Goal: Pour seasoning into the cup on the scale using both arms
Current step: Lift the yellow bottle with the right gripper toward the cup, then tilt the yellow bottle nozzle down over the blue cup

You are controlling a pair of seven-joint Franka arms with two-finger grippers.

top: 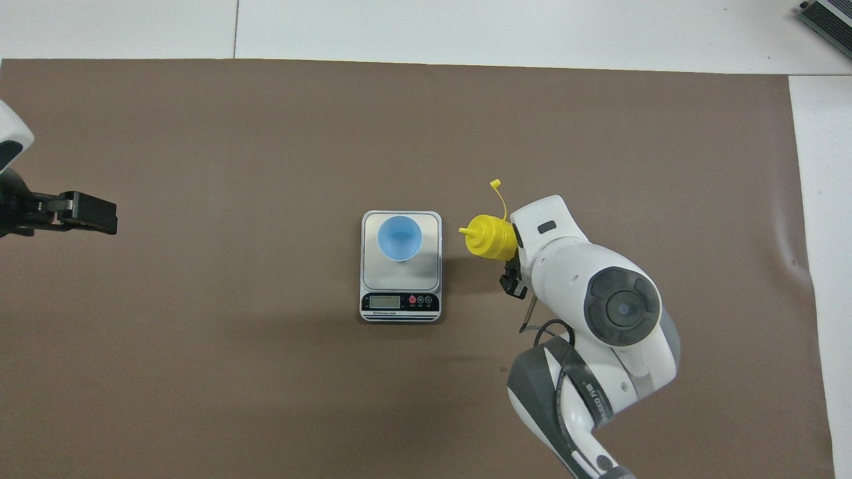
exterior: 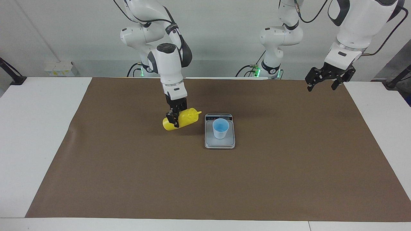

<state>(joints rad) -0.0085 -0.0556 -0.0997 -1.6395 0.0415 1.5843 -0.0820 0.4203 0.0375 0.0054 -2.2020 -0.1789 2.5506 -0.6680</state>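
A brown mat is covering the middle of a white table, with a pale wall rising at the robots' end. Going across the facing view from its left side, the right arm is reaching down over the mat, and the right gripper is clamping its fingers on the body of the yellow seasoning bottle. The bottle is lying tipped almost level in the air, its nozzle pointing toward the scale and stopping just short of its edge. In the overhead view the bottle's cap strap is sticking out away from the robots. Next, the scale is sitting near the mat's middle, its dark display strip facing the robots. The light blue cup is standing upright on the weighing plate. At the left arm's end of the table, the left gripper is hanging above the mat's corner, well apart from the scale, its fingers spread and holding nothing.
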